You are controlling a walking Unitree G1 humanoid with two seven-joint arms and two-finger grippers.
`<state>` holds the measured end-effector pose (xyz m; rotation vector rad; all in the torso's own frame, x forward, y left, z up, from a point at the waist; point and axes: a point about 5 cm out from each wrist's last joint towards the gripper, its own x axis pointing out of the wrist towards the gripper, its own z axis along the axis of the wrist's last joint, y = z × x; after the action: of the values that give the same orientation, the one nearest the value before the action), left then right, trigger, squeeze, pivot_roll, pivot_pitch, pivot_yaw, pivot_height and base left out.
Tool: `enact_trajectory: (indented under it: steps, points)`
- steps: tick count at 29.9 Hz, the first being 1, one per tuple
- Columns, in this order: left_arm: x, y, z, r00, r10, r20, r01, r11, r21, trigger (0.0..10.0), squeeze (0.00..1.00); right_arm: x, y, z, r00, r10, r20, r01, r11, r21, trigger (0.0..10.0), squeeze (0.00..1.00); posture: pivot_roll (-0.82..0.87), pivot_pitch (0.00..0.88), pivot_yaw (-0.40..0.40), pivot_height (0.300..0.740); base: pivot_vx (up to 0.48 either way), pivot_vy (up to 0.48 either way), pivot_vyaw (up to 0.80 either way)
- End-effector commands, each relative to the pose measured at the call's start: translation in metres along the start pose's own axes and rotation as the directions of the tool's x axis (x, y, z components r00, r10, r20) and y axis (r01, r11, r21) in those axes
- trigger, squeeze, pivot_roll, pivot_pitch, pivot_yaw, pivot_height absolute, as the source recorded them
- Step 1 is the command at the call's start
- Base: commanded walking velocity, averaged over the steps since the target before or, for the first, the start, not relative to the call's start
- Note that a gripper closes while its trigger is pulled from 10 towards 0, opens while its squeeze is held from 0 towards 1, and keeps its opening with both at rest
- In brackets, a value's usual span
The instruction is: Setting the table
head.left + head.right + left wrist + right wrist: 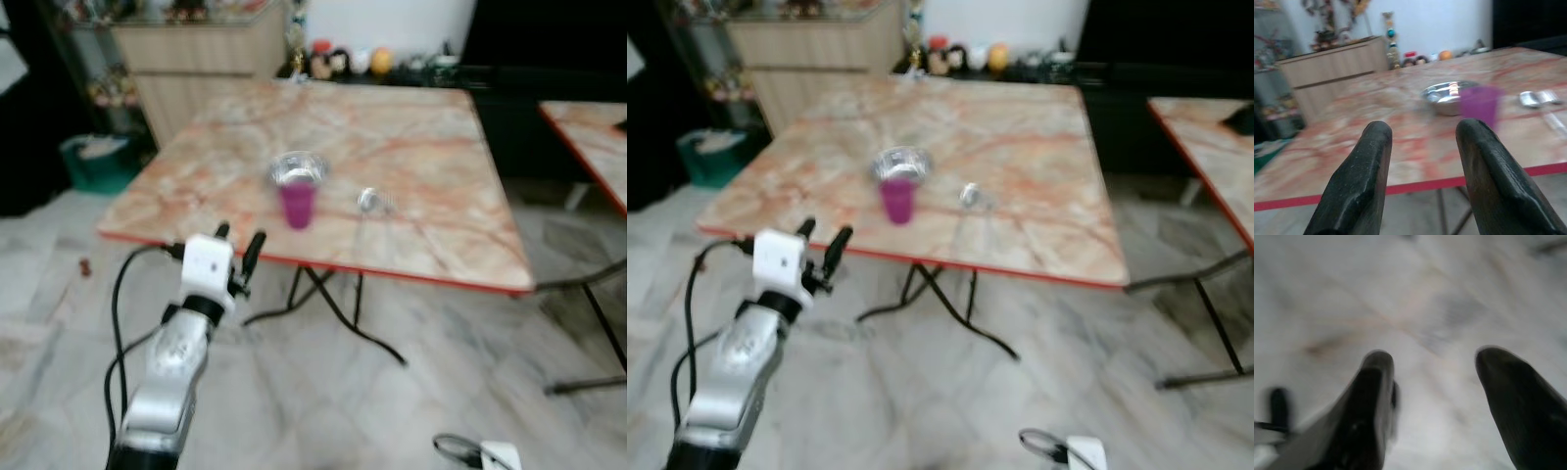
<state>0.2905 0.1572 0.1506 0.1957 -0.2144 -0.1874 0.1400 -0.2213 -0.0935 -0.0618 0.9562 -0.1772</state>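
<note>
Cup: one purple plastic tumbler [298,204], translucent, upright, centre of frame, near the table's front edge.
Bowl: one shiny round metal bowl [298,168], just behind the cup.
Spoon: one small silver spoon [373,203], lying right of the cup, apart from it.
Table: one square top [431,147] of pink-veined marble pattern, red rim, folding metal legs.
My left gripper [239,245]: lower left, before the table edge, two black fingers spread wide, empty.
My right gripper [1432,382]: over pale marble floor [294,392], fingers parted, empty.
</note>
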Motion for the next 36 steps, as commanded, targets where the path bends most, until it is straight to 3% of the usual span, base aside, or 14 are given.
enact_trajectory:
  steps: [1,26,36]
  points:
    - [0.0028,-0.0059,0.0053,0.999,-0.022,0.025,0.021,1.0,0.01,10.0,0.0,-0.001,-0.0073,-0.0024,1.0,-0.022,-0.006,0.022,1.0,0.003,10.0,0.0,-0.03,0.0,0.029,0.74,0.0,0.0,0.0]
    - [0.003,-0.0131,0.0045,0.998,-0.062,0.022,0.062,0.998,0.0,10.0,0.0,-0.0017,-0.0058,-0.0057,1.0,-0.02,-0.017,0.02,1.0,0.009,10.0,0.0,-0.02,0.0,0.029,0.74,0.0,0.0,0.0]
    - [0.0021,-0.0122,0.0037,0.999,-0.039,0.017,0.04,0.999,-0.012,10.0,0.0,-0.0009,-0.0077,-0.0025,1.0,-0.021,-0.011,0.021,1.0,-0.013,10.0,0.0,-0.01,0.0,0.019,0.74,0.0,0.0,-0.46]
